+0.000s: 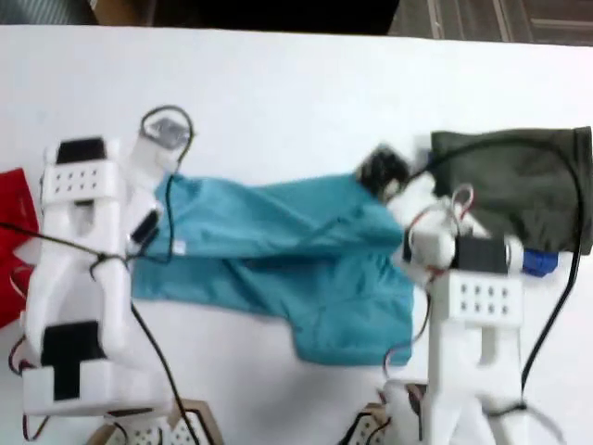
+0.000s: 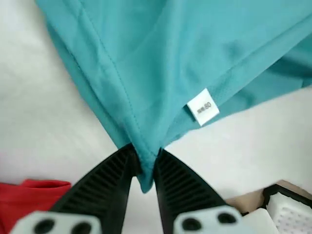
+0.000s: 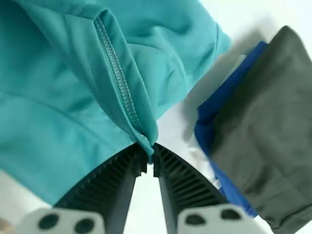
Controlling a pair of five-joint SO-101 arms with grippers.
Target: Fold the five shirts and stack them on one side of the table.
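Observation:
A teal shirt (image 1: 278, 250) lies stretched across the middle of the white table, partly folded over itself. My left gripper (image 2: 147, 163) is shut on its left corner, near a small white tag (image 2: 203, 107). My right gripper (image 3: 150, 156) is shut on a hemmed corner of the teal shirt (image 3: 73, 87) at its right end. In the high view the left gripper (image 1: 159, 181) sits at the shirt's left edge and the right gripper (image 1: 384, 176) at its upper right. A dark green folded shirt (image 1: 519, 181) lies on a blue one (image 1: 540, 263) at the right. A red shirt (image 1: 14, 241) lies at the left edge.
A strip along the far edge of the table (image 1: 296, 93) is bare white. Cables loop around both arms. The arm bases (image 1: 83, 371) stand along the front edge, with a cardboard piece (image 1: 199, 422) between them.

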